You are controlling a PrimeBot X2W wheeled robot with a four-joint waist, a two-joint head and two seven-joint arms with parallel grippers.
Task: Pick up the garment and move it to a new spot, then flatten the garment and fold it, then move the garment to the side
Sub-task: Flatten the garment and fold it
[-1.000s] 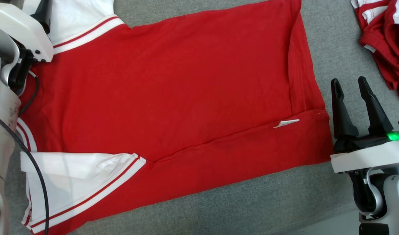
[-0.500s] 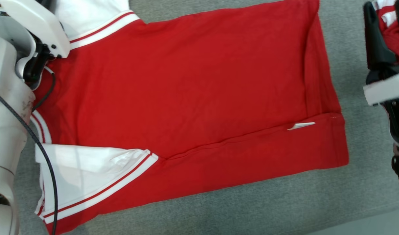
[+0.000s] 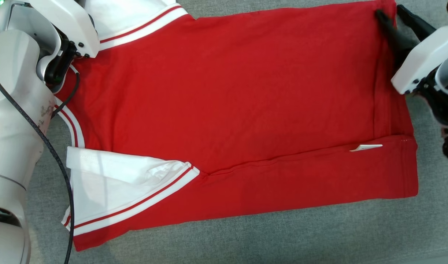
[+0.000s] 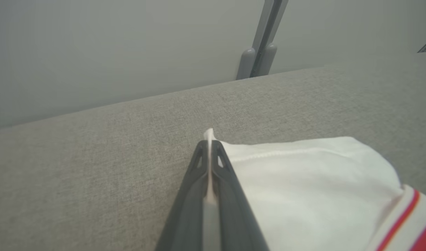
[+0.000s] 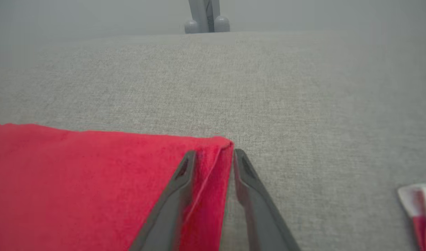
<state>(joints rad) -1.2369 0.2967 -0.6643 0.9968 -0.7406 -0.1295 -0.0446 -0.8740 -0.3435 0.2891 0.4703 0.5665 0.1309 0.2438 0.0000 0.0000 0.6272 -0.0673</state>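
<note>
The garment (image 3: 227,102), a red shirt with white, red-striped sleeves, lies spread flat on the grey cloth surface (image 3: 282,234). Its near long edge is folded over, and a small white tag (image 3: 366,147) shows there. In the left wrist view my left gripper (image 4: 208,143) is shut on the edge of the far white sleeve (image 4: 303,181). In the head view that gripper's fingers are out of the frame, beyond the top-left edge. My right gripper (image 5: 214,153) straddles the far right hem corner (image 5: 213,146) with red cloth between its parted fingers. It also appears as the right gripper (image 3: 390,13) at the top right.
A scrap of another red-and-white cloth (image 5: 418,209) lies to the right of the right gripper. A grey wall with a vertical rail (image 4: 260,52) stands behind the surface's far edge. Bare grey surface runs along the near side.
The head camera has shifted. My right gripper has gone from beside the near right hem to the far right corner, its fingers now closer together. The left gripper has shut on the sleeve.
</note>
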